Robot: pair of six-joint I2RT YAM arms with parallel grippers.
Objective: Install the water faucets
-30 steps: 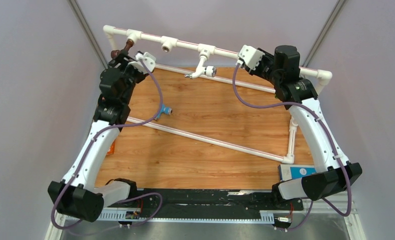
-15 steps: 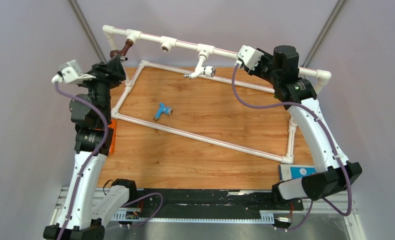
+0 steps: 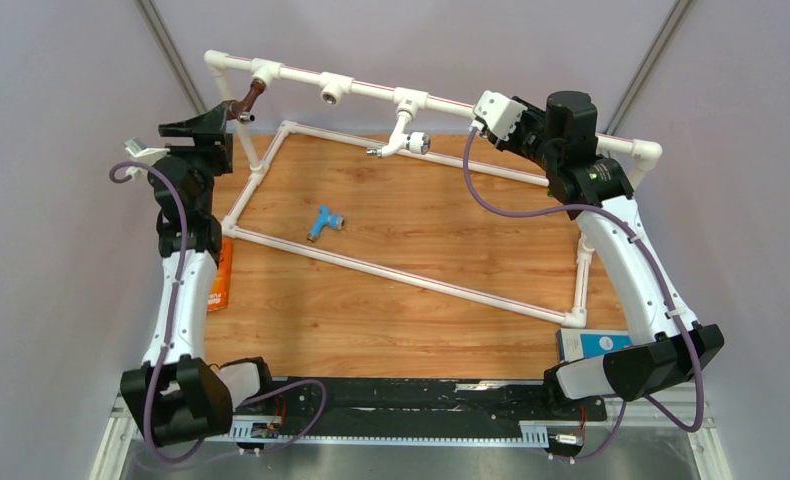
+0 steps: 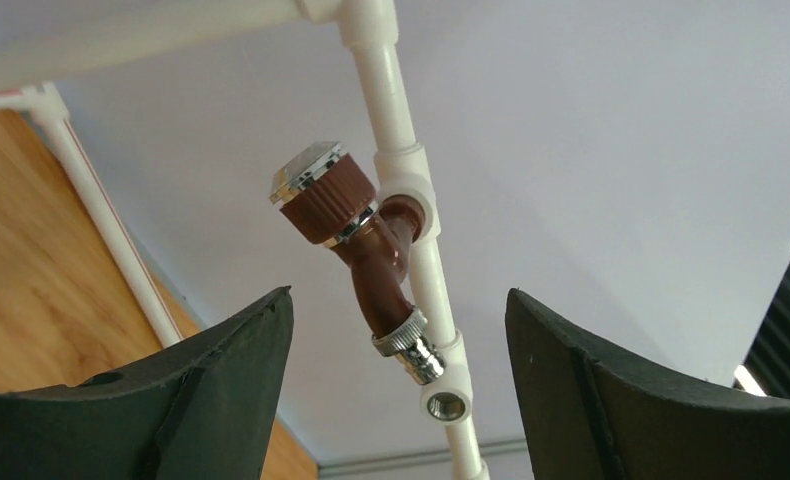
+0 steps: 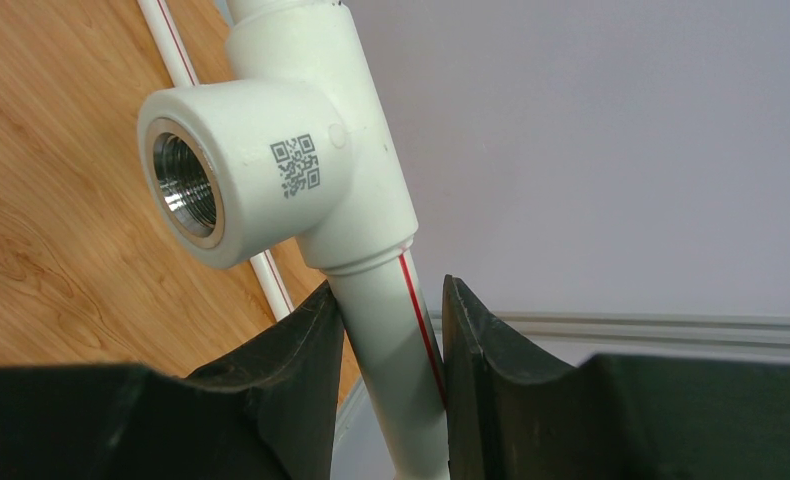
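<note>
Evidently the dark brown plastic faucet (image 4: 371, 250) is seated in the far-left tee socket of the long white pipe frame (image 3: 361, 88). Its capped handle and chrome-tipped spout stand clear of the pipe. A white plastic faucet (image 3: 403, 140) hangs from the third socket along the far rail. A light blue plastic faucet (image 3: 323, 221) lies loose on the wooden table (image 3: 421, 300), between the frame's lower rails. One empty metal-threaded socket (image 3: 333, 93) sits between the brown and white faucets. A second empty socket (image 5: 186, 195) opens just above the right gripper's fingers. No green faucet can be seen.

The left gripper (image 3: 207, 124) hovers just near-left of the brown faucet with its fingers spread wide and nothing held. In the left wrist view the faucet is framed between the two fingers (image 4: 221, 370), beyond their tips and apart from both. The right gripper (image 5: 386, 300) is clamped round the white pipe just below the second empty socket, apparently steadying the frame.

Judged from this layout, two faucets are seated and two sockets remain. The next move probably calls for the left gripper to return to the brown faucet, just to its far right. It would then need to grasp the body and turn it further.
</note>
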